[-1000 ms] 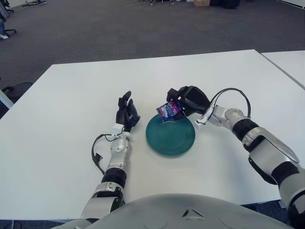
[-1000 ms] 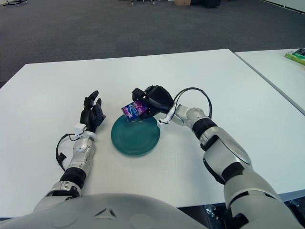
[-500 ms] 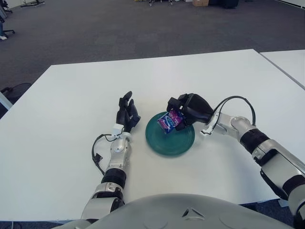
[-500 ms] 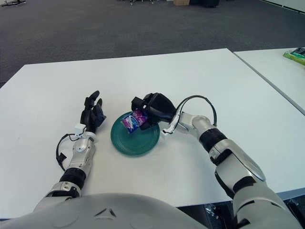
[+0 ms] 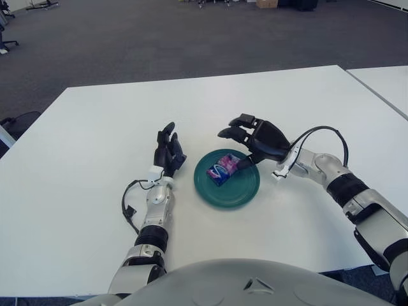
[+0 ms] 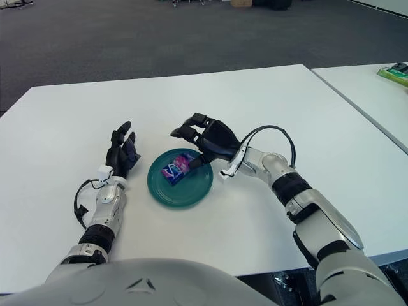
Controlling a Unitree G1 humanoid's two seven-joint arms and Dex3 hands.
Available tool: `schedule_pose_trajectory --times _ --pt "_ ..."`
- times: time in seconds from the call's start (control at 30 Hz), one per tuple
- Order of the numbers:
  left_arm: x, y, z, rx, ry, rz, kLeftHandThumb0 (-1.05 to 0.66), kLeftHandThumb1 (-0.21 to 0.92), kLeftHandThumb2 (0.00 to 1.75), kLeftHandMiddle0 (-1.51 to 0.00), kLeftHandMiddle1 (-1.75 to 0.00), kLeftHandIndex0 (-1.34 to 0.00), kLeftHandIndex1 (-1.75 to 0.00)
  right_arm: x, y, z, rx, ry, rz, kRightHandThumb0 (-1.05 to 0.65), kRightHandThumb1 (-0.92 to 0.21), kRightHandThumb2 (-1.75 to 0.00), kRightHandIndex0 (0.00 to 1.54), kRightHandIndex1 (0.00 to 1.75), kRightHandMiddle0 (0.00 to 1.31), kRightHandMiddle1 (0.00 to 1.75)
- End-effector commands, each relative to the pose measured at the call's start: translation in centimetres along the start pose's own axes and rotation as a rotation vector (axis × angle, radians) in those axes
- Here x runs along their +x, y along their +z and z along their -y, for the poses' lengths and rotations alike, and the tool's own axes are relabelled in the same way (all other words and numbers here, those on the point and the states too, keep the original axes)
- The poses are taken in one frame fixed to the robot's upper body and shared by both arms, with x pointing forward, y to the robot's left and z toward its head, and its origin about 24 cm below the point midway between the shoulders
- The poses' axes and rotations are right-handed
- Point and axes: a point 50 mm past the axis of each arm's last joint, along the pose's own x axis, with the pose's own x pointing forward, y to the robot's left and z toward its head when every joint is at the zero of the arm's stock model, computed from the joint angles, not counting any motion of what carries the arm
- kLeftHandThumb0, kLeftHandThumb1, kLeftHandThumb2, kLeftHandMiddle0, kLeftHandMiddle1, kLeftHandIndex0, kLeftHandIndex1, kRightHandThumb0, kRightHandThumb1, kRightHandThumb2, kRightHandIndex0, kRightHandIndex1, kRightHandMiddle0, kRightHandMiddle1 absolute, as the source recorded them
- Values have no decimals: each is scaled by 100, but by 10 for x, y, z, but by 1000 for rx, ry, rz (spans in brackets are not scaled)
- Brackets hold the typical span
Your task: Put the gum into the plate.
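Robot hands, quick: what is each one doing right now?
Left robot hand: open, holding nothing, left of the plate.
Right robot hand: open above the plate; gum lies in it.

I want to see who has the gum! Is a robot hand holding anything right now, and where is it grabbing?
Nothing is held. The gum lies in the plate; the right hand is open above it, the left hand open beside the plate.

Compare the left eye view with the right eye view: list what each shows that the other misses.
Only the left eye view: a chair base at the left edge, beyond the table. Only the right eye view: a green item on the neighbouring table. Both: the gum lying in the plate, the right hand open above the plate's far right rim, and the left hand left of the plate.
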Motion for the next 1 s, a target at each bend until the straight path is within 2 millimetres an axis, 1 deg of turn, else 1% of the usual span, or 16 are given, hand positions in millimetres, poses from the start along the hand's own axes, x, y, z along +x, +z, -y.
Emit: schedule_pose_trajectory --times 0.0,0.2,0.37,0.63,0.77,0.87,0.9,0.97 --pt "-37 -44 6 -75 60 -201 -80 92 87 -30 -1 -3 -71 3 -1 3 -11 -28 -2 -94 -92 -85 13 1 0 37" --pt "-37 -43 6 -77 75 -188 -78 92 88 -31 -2 -6 -73 4 -1 -1 -5 -38 -14 -96 -92 -85 2 0 0 19" --pt "-38 -43 5 -86 85 -173 -77 92 88 -32 -1 -7 -74 5 -1 -3 9 -48 -18 -98 -92 -83 0 0 0 10" --pt "-39 -43 5 -70 82 -162 -76 92 90 -31 0 -6 -74 6 -1 -6 46 -36 -31 -100 -92 -81 0 0 0 4" --pt "-39 -42 7 -62 77 -162 -77 92 91 -30 0 -5 -74 6 -3 -7 95 -24 -58 -101 -92 -82 0 0 0 3" --pt "-39 -45 5 -64 79 -181 -78 92 91 -31 0 -4 -74 8 -14 -9 200 -15 -154 -101 -92 -83 0 0 0 2" --pt "-38 -46 4 -67 81 -187 -78 92 91 -31 -1 -4 -74 7 -23 -13 278 -25 -250 -101 -92 -83 0 0 0 2" --pt "-38 -46 4 -69 82 -191 -79 92 91 -31 -1 -4 -74 5 -33 -19 407 -57 -388 -102 -92 -86 0 0 0 2"
